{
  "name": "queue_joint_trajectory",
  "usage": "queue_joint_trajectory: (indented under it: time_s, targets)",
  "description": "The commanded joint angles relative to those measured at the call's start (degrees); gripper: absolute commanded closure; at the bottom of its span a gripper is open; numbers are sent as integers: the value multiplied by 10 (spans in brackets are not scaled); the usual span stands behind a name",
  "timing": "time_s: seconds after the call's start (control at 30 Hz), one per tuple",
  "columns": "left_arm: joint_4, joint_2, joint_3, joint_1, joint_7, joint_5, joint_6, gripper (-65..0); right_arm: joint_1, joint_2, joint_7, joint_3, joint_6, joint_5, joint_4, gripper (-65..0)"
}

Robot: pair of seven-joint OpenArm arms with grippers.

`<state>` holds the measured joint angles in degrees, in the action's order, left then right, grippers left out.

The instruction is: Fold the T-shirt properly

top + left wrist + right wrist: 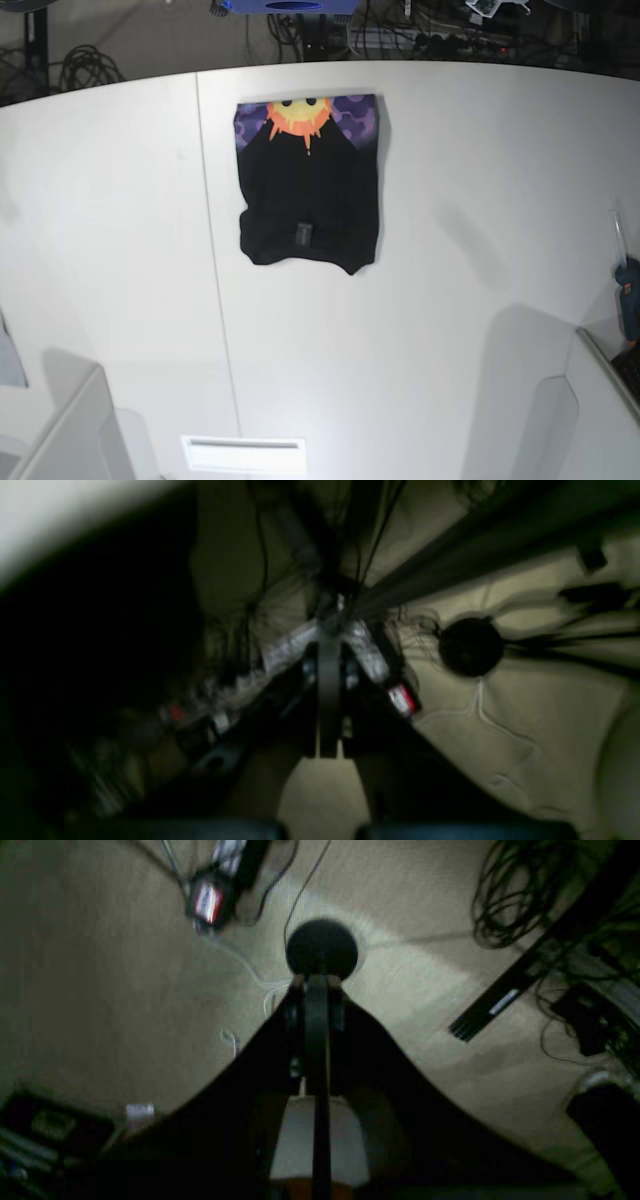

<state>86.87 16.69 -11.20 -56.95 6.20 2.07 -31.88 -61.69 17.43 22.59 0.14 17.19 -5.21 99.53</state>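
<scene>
Pressed together on nothing, off the white surface point(450, 330): black left claw point(327, 715), black right claw point(317, 1040). Just beside the surface's dark seam point(215, 250), toward its far end: large black cloth T-shirt point(310, 200), sun print showing. Probably light, limp, prone to bunching; best pinched at the two near corners.

The left gripper point(328, 740) is showing at the lower centre of its wrist view, blurred, jaws pressed together. The right gripper point(317, 1075) is sitting at lower centre of its view, jaws likewise closed
</scene>
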Motion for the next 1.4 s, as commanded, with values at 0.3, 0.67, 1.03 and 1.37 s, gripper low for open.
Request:
queue_joint_trajectory:
  time_s: [0.3, 0.67, 1.03, 1.37]
  targets:
    - [-112, -53, 2, 39, 4, -3, 2, 0, 78, 51, 39, -117, 0, 0, -106, 0]
    - [-356, -64, 6, 146, 4, -2, 65, 0, 206, 42, 67, -279, -1, 2, -284, 0]
    - [-660, -45, 85, 341, 10, 42, 65, 0, 323, -66, 4, -274, -1, 10, -571, 0]
    - [-799, -49, 182, 446, 10, 70, 66, 0, 446, -120, -272, -111, -1, 157, -890, 0]
